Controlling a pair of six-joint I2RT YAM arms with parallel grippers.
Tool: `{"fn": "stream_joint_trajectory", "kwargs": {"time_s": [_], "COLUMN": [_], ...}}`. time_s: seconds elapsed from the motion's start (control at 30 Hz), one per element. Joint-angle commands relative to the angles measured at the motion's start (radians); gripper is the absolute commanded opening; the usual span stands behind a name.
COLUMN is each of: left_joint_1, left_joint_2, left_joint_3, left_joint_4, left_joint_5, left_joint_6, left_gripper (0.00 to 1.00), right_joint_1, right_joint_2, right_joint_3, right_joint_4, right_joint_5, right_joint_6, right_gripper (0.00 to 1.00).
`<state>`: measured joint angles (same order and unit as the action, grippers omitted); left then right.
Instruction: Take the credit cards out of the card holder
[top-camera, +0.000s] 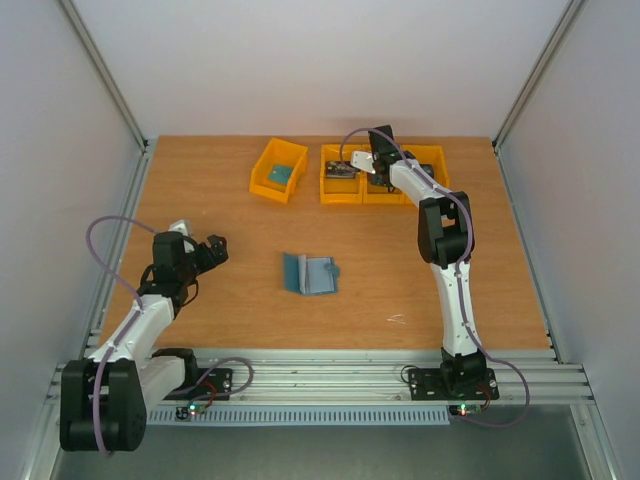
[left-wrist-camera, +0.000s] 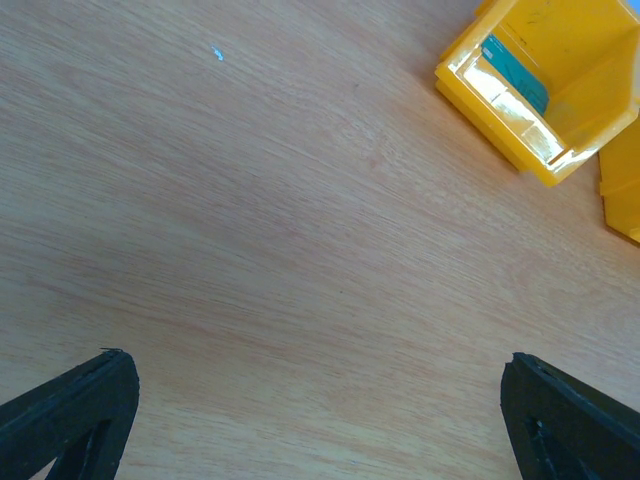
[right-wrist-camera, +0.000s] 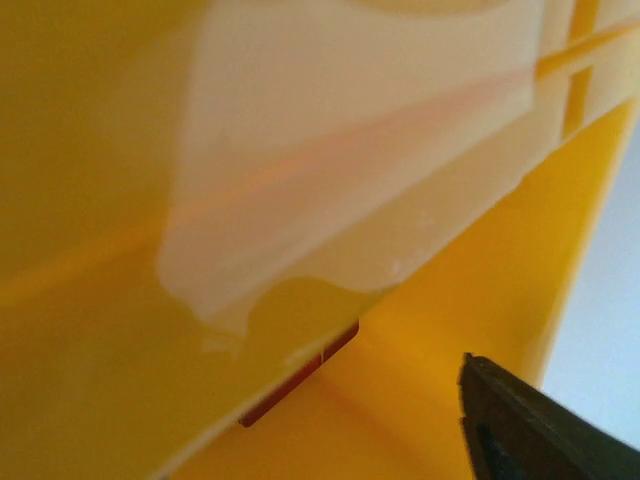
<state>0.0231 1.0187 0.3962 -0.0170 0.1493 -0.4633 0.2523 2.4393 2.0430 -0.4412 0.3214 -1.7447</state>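
The slate-blue card holder (top-camera: 310, 273) lies open on the wooden table near its middle, with no gripper at it. My right gripper (top-camera: 373, 168) is down in a yellow bin (top-camera: 384, 196) at the back. In the right wrist view one dark finger (right-wrist-camera: 530, 430) shows at the lower right, well off centre, so the jaws stand open. The edge of a red credit card (right-wrist-camera: 300, 378) lies low against the bin wall, apart from that finger. My left gripper (top-camera: 214, 250) (left-wrist-camera: 315, 355) hovers open over bare wood at the left. A teal card (top-camera: 280, 173) (left-wrist-camera: 515, 75) lies in the separate left bin.
The left yellow bin (top-camera: 262, 183) (left-wrist-camera: 500, 120) stands apart at the back. A row of yellow bins sits to its right, and the first of them (top-camera: 340, 196) holds a dark card (top-camera: 340, 170). Grey walls close in the table on both sides.
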Motion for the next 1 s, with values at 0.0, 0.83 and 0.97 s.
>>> {"fn": "stream_joint_trajectory", "kwargs": {"time_s": [0.0, 0.83, 0.97], "left_joint_1": [0.006, -0.153, -0.259], "left_joint_2": [-0.024, 0.012, 0.131], "left_joint_3": [0.017, 0.182, 0.252], "left_joint_4": [0.065, -0.085, -0.206], "left_joint_5": [0.011, 0.582, 0.610], "left_joint_6": [0.015, 0.316, 0.395], "left_gripper": [0.99, 0.99, 0.99], "right_joint_1": [0.002, 0.150, 0.175], "right_joint_2": [-0.057, -0.698, -0.824], "right_joint_3": [0.026, -0.261, -0.567], "right_joint_4": [-0.009, -0.292, -0.153], "right_joint_5": [0.017, -0.448, -0.688], "right_joint_6": [0.000, 1.149, 1.441], "right_gripper": [0.81, 0.96, 0.89]}}
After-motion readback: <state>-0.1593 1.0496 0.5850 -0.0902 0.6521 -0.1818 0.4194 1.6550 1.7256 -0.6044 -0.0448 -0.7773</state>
